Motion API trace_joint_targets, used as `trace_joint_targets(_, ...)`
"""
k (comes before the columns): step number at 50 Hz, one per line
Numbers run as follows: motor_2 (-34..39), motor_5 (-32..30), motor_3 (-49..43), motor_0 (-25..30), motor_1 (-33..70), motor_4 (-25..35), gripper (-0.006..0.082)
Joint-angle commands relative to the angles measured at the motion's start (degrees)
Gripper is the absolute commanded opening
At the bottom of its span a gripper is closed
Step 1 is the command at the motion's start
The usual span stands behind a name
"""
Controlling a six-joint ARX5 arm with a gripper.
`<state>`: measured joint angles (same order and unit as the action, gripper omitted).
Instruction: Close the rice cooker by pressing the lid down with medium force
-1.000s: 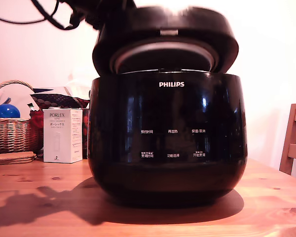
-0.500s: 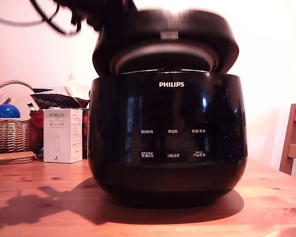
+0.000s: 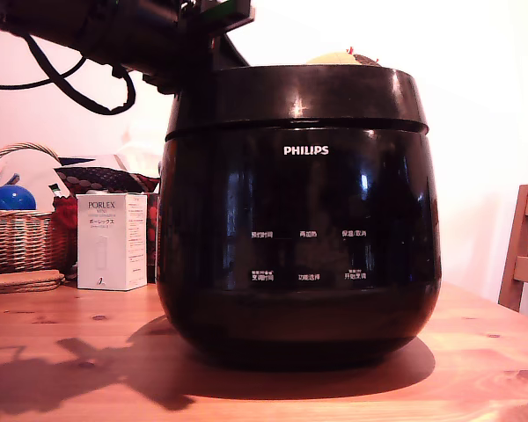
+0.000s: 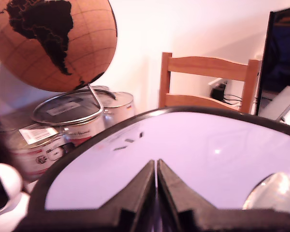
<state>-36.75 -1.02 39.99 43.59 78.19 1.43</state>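
The lid (image 3: 295, 95) lies flat on the rice cooker (image 3: 299, 237), on the table (image 3: 79, 369). The gripper (image 4: 156, 166) rests on top, jaws together, holding nothing. Risk — the latch is perhaps not caught, so the lid may spring up when released.

Lid (image 3: 295, 95) lowered flat onto the rice cooker (image 3: 297, 237), inner disc hidden, arm (image 3: 114, 35) brought lower at the exterior view's left.
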Motion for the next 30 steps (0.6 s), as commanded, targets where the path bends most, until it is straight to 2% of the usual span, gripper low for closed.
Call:
trace_joint_targets(1,5.0,-0.5,-0.9,1.4,3.7,0.3,-0.0019)
trace_joint_targets(17,6.4,-0.5,5.1,5.3,10.7,-1.6,-0.0019)
trace_joint_targets(30,6.3,-0.5,8.9,5.3,9.9,-1.9,-0.0019)
